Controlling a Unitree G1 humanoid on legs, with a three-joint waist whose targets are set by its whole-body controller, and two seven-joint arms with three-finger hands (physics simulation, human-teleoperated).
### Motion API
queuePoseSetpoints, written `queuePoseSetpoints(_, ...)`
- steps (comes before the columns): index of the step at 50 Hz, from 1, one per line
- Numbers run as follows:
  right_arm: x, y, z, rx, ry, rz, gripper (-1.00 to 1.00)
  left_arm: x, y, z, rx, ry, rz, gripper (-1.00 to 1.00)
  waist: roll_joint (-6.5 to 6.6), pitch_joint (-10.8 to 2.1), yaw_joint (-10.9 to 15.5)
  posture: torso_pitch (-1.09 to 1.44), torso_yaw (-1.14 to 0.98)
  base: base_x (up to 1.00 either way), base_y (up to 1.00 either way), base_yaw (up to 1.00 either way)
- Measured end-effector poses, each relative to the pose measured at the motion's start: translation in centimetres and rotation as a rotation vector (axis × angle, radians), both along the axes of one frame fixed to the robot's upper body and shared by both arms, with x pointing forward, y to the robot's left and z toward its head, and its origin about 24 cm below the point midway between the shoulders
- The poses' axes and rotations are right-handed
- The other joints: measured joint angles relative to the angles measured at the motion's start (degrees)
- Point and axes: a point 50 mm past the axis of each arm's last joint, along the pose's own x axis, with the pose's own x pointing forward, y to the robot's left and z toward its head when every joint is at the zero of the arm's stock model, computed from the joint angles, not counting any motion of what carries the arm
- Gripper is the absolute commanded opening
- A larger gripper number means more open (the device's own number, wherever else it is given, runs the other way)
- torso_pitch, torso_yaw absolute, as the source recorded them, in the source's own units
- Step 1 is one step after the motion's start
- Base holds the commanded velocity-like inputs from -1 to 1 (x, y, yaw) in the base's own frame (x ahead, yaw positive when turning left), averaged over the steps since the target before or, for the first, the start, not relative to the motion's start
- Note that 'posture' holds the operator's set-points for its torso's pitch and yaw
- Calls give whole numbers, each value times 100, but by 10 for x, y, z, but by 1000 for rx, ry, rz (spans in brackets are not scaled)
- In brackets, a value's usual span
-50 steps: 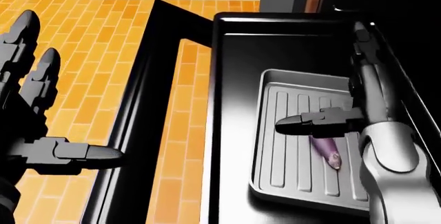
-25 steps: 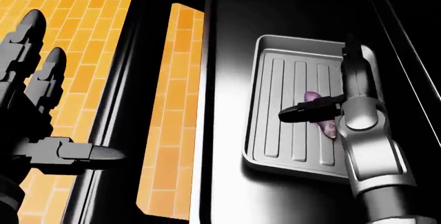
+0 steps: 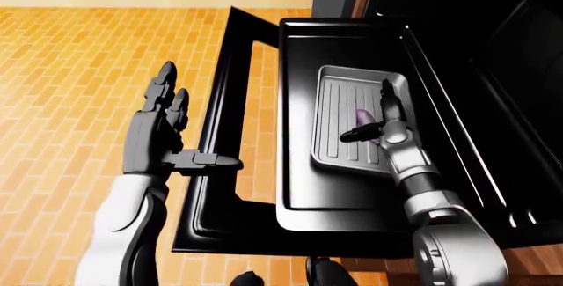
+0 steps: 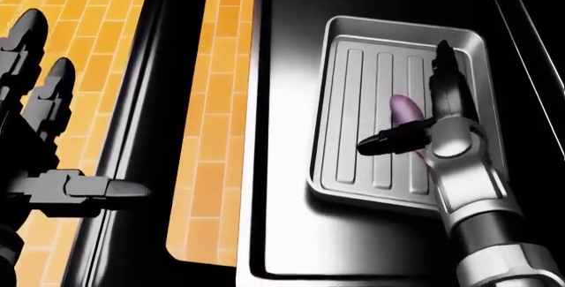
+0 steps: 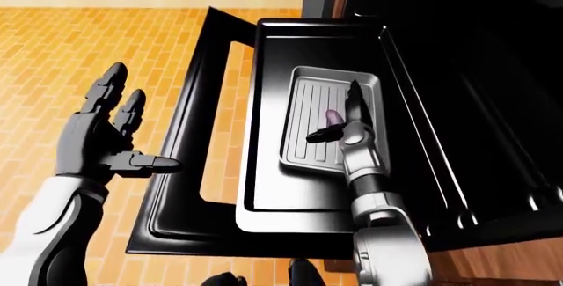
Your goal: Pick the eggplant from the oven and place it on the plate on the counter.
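The purple eggplant (image 4: pixel 403 111) lies on the ribbed grey baking tray (image 4: pixel 353 135), on the tray's right half, inside the open oven. My right hand (image 4: pixel 408 105) hovers over it, open: its fingers (image 4: pixel 444 78) point up the view along the eggplant's right side and the thumb (image 4: pixel 389 141) crosses its middle. The eggplant's lower part is partly hidden behind the hand. My left hand (image 3: pixel 180 127) is open at the left, over the oven door, holding nothing. No plate shows in any view.
The tray sits on a black oven pan (image 3: pixel 299 187) pulled out over the lowered oven door (image 3: pixel 230 101), whose window shows the orange brick floor (image 3: pixel 70 88). The dark oven cavity (image 3: pixel 493 68) fills the right side.
The camera has dipped and moved in, so the tray sits higher in the head view. My right hand has slid down relative to the eggplant, whose top now shows above the thumb.
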Motion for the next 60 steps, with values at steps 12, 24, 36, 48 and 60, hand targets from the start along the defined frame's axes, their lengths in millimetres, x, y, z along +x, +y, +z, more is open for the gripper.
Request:
queuePoseSetpoints(12, 5, 1, 0, -52, 5, -16, 87, -1, 0, -2, -1, 2, -3, 100, -54, 220, 26, 72, 0, 0, 0, 0)
queuePoseSetpoints(24, 6, -5, 4, -101, -41, -57, 48, -2, 5, -2, -6, 3, 11, 100, -97, 304, 68, 83, 0, 0, 0, 0)
queuePoseSetpoints(36, 6, -2, 5, -168, -52, -49, 36, -2, 7, 3, -10, -6, 17, 100, -133, 293, 70, 84, 0, 0, 0, 0)
queuePoseSetpoints(48, 3, 14, -7, -274, -45, 1, 18, -2, 8, 2, -14, -4, 18, 100, -125, 194, 84, 84, 0, 0, 0, 0)
queuePoseSetpoints(60, 1, 13, -11, -294, -47, 5, -47, -2, 9, 2, -13, -4, 23, 100, -124, 112, 87, 84, 0, 0, 0, 0)
